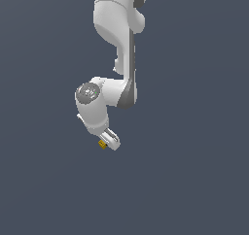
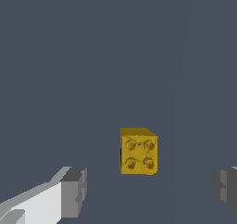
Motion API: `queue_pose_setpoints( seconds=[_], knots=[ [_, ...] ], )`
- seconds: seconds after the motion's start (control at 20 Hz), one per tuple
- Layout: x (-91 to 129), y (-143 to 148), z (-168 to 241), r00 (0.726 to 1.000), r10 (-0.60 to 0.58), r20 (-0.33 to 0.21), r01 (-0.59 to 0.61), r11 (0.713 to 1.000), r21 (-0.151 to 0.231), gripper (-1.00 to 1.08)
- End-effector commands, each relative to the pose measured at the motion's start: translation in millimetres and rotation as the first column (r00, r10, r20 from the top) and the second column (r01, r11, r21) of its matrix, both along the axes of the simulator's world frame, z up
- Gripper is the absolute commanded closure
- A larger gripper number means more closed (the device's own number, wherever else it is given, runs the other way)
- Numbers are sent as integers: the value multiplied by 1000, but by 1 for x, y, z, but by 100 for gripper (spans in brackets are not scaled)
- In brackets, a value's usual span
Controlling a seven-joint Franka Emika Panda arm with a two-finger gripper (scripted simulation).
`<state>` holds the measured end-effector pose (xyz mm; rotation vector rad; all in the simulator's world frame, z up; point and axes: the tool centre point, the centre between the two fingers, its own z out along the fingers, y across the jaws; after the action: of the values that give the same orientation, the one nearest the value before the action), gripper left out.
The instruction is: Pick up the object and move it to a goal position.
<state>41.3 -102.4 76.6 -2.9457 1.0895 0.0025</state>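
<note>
The object is a tiny yellow-orange cube (image 2: pixel 138 151) with small round marks on its top face. In the wrist view it lies on the dark grey floor, between my two fingertips and apart from both. My gripper (image 2: pixel 148 190) is open, with one grey pad (image 2: pixel 74 190) on one side and the other pad (image 2: pixel 226 187) far off on the other side. In the exterior view the cube (image 1: pixel 102 143) shows just beside the lower end of the white gripper (image 1: pixel 111 141), which hangs low over it.
The white arm (image 1: pixel 116 49) reaches down from the top of the exterior view. The floor (image 1: pixel 194 180) is a plain dark grey surface with nothing else showing on it.
</note>
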Motion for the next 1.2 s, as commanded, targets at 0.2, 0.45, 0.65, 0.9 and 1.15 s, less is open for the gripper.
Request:
queue_pose_setpoints(
  seconds=[0.2, 0.45, 0.65, 0.9, 1.15],
  knots=[
    [1, -4, -4, 1000, -28, 0, 28, 1000, -1, -92],
    [1, -4, -13, 1000, -29, 1, 29, 1000, -1, -92],
    [0, -4, -33, 1000, -31, 1, 31, 1000, -1, -92],
    [0, -5, -52, 999, -33, 1, 33, 999, -1, -92],
    [1, -5, -55, 999, -33, 1, 33, 999, -1, 108]
  ],
)
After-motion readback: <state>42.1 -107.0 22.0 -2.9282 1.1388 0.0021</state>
